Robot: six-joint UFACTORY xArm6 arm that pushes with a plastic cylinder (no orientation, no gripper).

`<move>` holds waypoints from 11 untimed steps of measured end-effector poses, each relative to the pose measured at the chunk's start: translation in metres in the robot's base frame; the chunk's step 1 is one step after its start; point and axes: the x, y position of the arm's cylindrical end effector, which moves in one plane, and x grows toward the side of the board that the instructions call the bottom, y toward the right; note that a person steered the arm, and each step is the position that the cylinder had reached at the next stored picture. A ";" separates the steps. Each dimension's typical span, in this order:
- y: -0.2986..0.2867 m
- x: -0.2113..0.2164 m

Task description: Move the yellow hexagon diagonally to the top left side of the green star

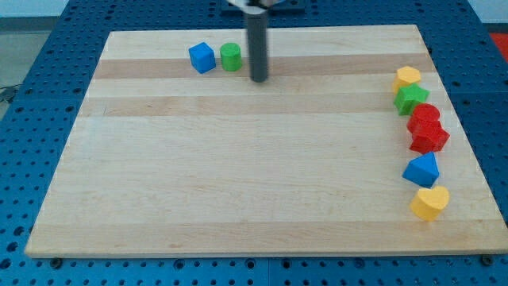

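The yellow hexagon (408, 77) lies at the view's right, near the board's right edge, touching the green star (411, 98) just below it. My tip (259, 79) rests on the board near the view's top centre, far to the left of both. It stands just right of the green cylinder (231, 56).
A blue cube (202, 57) sits left of the green cylinder. Below the green star run a red cylinder (425, 116), a red star (429, 137), a blue triangular block (421, 170) and a yellow heart (430, 203). The wooden board (238, 175) lies on a blue pegboard table.
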 end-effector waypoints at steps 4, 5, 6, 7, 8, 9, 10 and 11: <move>0.209 -0.040; 0.214 -0.044; 0.263 -0.038; 0.296 -0.014; 0.296 -0.008; 0.296 0.035; 0.293 0.036; 0.251 0.024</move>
